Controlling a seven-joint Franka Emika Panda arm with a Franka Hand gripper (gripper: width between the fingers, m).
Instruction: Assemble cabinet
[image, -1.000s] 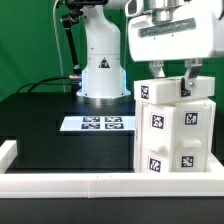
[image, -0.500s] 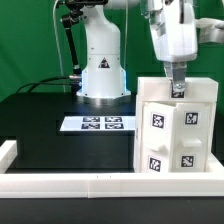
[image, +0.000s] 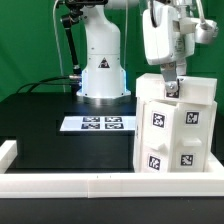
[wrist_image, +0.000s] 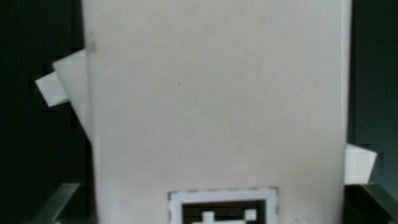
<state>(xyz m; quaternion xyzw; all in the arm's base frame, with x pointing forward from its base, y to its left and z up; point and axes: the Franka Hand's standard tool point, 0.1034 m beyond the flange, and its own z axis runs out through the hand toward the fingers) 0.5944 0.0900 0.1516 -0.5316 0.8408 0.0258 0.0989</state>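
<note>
The white blocky cabinet (image: 176, 128) stands at the exterior view's right, with square black-and-white tags on its front. My gripper (image: 172, 88) comes down from above onto its top edge, the jaws turned edge-on to the camera. In the wrist view a white cabinet panel (wrist_image: 214, 100) with one tag at its near end fills the picture. It sits between the dark fingers (wrist_image: 64, 202) of my gripper (wrist_image: 217, 202), which press its two sides. The lower back of the cabinet is hidden.
The marker board (image: 95, 124) lies flat on the black table in the middle. The arm's white base (image: 103, 70) stands behind it. Long white border rails (image: 90, 183) run along the front and the left edge.
The wrist turned about an eighth of a turn, from broadside towards edge-on. The cabinet's top block has turned with it.
</note>
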